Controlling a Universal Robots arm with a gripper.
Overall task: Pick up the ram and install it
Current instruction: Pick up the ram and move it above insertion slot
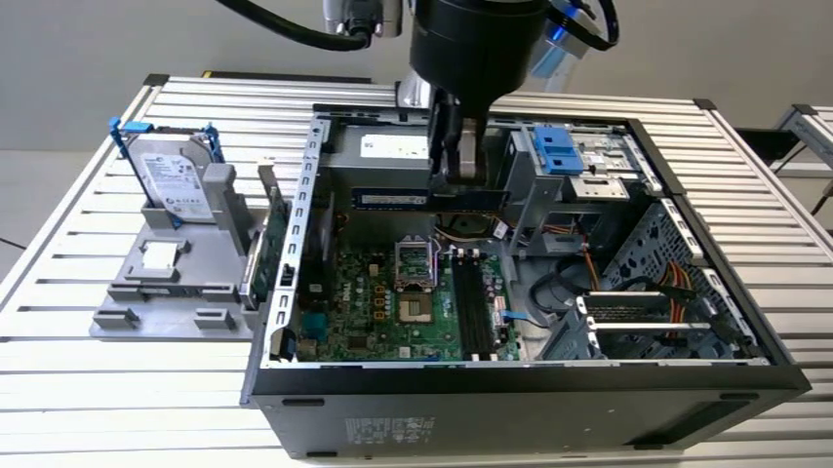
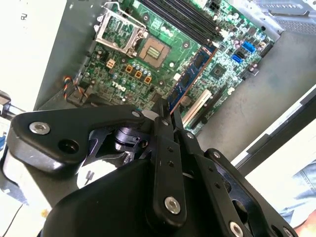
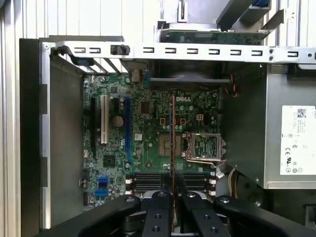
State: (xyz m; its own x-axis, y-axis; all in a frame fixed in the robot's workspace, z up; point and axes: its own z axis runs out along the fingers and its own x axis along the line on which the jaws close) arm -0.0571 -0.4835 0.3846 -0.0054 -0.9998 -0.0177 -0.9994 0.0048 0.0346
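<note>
My gripper [image 1: 458,191] hangs over the open computer case [image 1: 521,390], shut on the ram [image 1: 419,200], a slim dark blue stick held level above the motherboard [image 1: 377,312]. In the second wrist view the ram [image 2: 190,74] juts out from between the fingers [image 2: 163,148] over the board. Seen in the first wrist view, the ram [image 3: 172,138] is edge-on, running from the gripper [image 3: 173,195] across the CPU socket [image 3: 205,148]. The black memory slots [image 1: 475,302] lie below and nearer the case's front, apart from the stick.
A silver hard drive with blue clips [image 1: 176,175] stands on a grey fixture [image 1: 170,292] at the exterior view's left. A green card [image 1: 271,244] stands upright beside the case wall. The power supply [image 1: 377,146], a blue-latched drive bay [image 1: 567,146] and orange cables [image 1: 651,283] crowd the case.
</note>
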